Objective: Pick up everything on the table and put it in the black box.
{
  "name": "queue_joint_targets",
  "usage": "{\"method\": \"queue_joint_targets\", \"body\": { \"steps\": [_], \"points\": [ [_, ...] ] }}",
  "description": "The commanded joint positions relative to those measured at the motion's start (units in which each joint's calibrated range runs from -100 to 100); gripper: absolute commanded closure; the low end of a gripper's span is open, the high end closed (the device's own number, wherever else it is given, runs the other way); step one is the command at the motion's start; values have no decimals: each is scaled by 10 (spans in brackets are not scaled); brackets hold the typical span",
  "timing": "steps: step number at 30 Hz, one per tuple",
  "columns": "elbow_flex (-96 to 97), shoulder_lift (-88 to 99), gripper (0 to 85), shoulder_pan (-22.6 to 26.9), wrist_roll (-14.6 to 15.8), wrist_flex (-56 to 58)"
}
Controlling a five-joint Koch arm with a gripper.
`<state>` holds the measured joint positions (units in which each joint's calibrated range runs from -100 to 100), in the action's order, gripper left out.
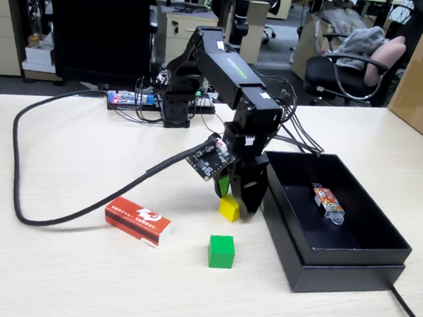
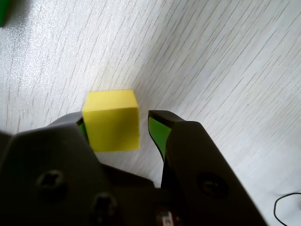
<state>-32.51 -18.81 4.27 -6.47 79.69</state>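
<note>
Wide light-beige wood-grain table (image 1: pixel 54 263) under me. Shallow matte-black box (image 1: pixel 351 260) just right of my gripper (image 2: pixel 117 123) in the fixed view. Red-and-white carton (image 1: pixel 138 221) left, green cube (image 1: pixel 221 250) below. Small yellow cube (image 2: pixel 112 120) between my parted, unclenched jaws, touching one, gap at the other.

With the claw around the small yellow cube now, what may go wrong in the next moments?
1. In the wrist view the small yellow cube touches one pad of the claw, but a gap remains at the other pad, so closing may push or turn it.
2. The shallow matte-black box stands close beside the claw; its wall may be hit during the lift.
3. The green cube lies near and might be knocked.
</note>
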Motion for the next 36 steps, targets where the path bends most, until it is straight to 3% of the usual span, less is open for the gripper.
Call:
{"method": "queue_joint_targets", "body": {
  "steps": [1,5,10,16,26,36],
  "points": [
    [-25,11,714,-1,0,-9],
    [-30,11,787,-4,0,-10],
    [-40,54,789,-11,0,-2],
    [-67,232,787,-16,-12,42],
    [-107,350,787,84,11,67],
    [-95,271,786,123,35,66]
  ]
}}
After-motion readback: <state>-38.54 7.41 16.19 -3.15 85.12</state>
